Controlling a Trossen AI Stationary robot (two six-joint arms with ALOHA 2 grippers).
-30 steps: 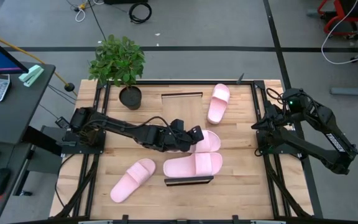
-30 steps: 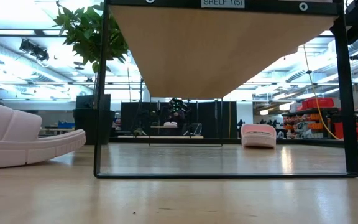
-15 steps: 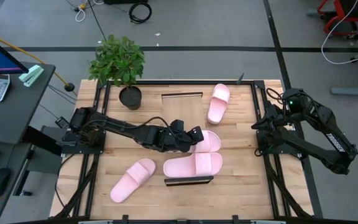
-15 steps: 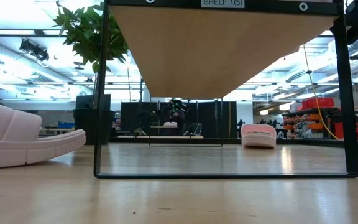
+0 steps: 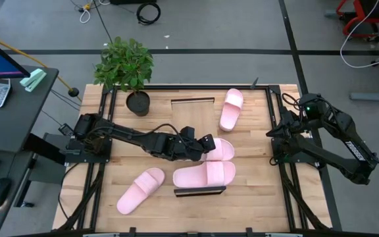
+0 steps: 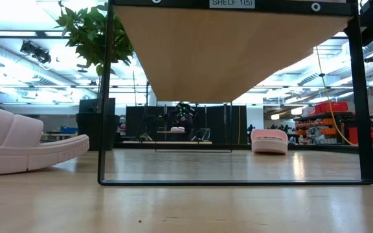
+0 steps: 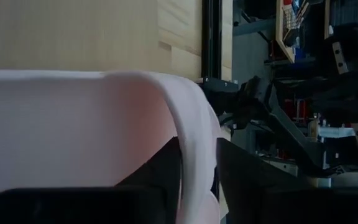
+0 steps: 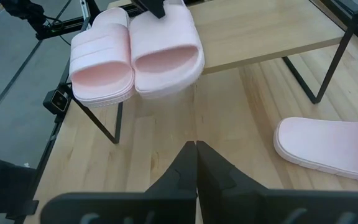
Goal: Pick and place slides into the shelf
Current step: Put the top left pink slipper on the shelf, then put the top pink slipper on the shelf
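Note:
The shelf [image 5: 193,115] stands raised over the middle of the table; its board [image 8: 260,31] also shows in the right wrist view. Two pale pink slides lie side by side across its near part: one [image 5: 206,175] free, the other [image 5: 221,150] with my left gripper [image 5: 205,141] slightly open around its left end. Both stick out a little past the shelf's right long edge [image 8: 166,87]. A third slide [image 5: 231,108] lies on the tabletop at the far side, and another [image 5: 141,189] at the near left. My right gripper [image 8: 196,149] hangs shut at the table's right, touching nothing. My left gripper has the slide's end that points toward the table's left between its two fingers; a thin pale rim [image 7: 194,146] runs between them. The fingers come slanting down from the table's left, along the slide. The slide lies flat on the shelf board.
A potted plant [image 5: 137,102] stands at the table's far left corner. The shelf's black end rails [image 6: 105,97] reach down to the tabletop. Bare wood [image 5: 255,178] lies right of the shelf and at the near side.

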